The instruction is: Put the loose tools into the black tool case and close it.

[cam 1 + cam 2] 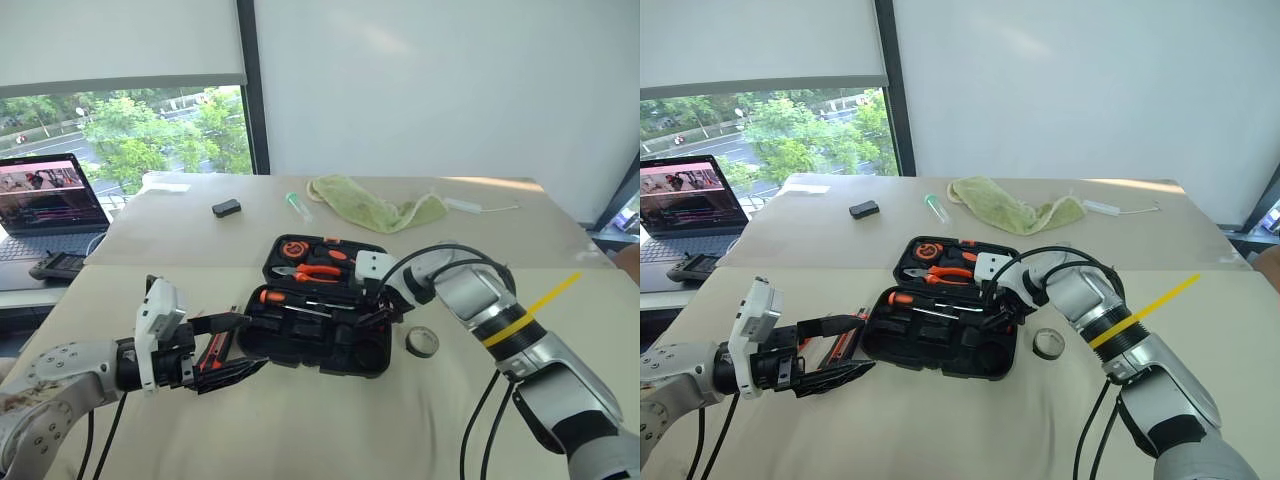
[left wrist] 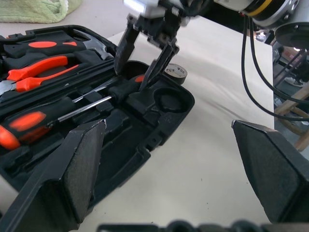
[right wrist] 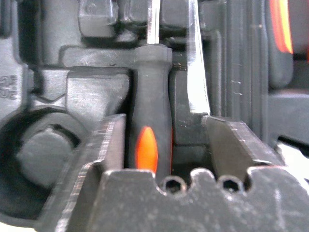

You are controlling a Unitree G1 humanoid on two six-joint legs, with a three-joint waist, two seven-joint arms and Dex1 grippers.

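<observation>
We see the black tool case (image 1: pixel 318 315) lying open near the middle of the tabletop (image 1: pixel 300 420), its lid half toward the far edge holding the orange pliers (image 1: pixel 312 270) and its near half showing the moulded slots. One black-and-orange screwdriver (image 1: pixel 290 298) lies across the near half of the case. The right pincer (image 2: pixel 143 65) points down into the case at its right end, its two fingers spread on either side of a second black-and-orange screwdriver handle (image 3: pixel 149 130) that sits in a slot; in the right wrist view there is a gap between the handle and the finger beside the metal shaft, so we read it as released, not gripping. The small black tape roll (image 1: pixel 422 342) rests on the tabletop just beside the right end of the case, apart from it. The left pincer (image 1: pixel 232 345) hovers at the left end of the case with its fingers spread wide and nothing between them. Under it, on the tabletop against the case's left end, lies the black-orange utility knife (image 1: pixel 212 352). Toward the far edge we see a green cloth (image 1: pixel 375 208) and a small black box (image 1: pixel 226 208); a laptop (image 1: pixel 48 205) stands off the left edge
</observation>
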